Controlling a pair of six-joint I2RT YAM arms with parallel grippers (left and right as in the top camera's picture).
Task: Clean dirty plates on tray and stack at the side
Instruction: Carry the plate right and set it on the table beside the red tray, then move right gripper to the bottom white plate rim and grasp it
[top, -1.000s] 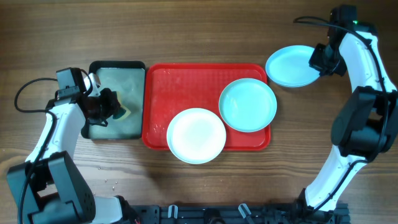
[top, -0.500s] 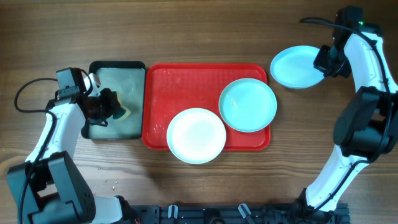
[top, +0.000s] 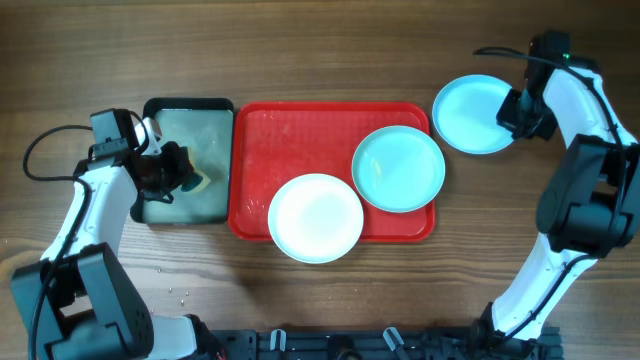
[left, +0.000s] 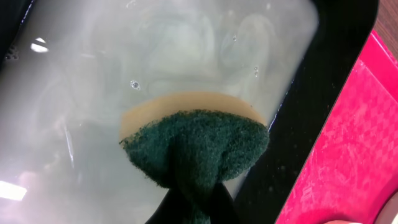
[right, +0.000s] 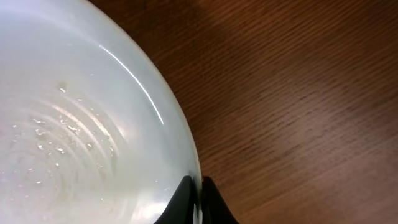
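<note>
While left gripper (top: 170, 172) stays pinched on green sponge (left: 196, 146) in black tray (top: 188, 105), red tray (top: 300, 125), long axis left-right, holds white plate (top: 316, 217) overhanging near rim and aqua plate (top: 398, 168) at right end. Far right, right gripper (top: 518, 112), clamped on third plate (top: 470, 115) rim, has lowered it, off tray. Likely first plate of stack. Plates face-up, round, no long axis.
</note>
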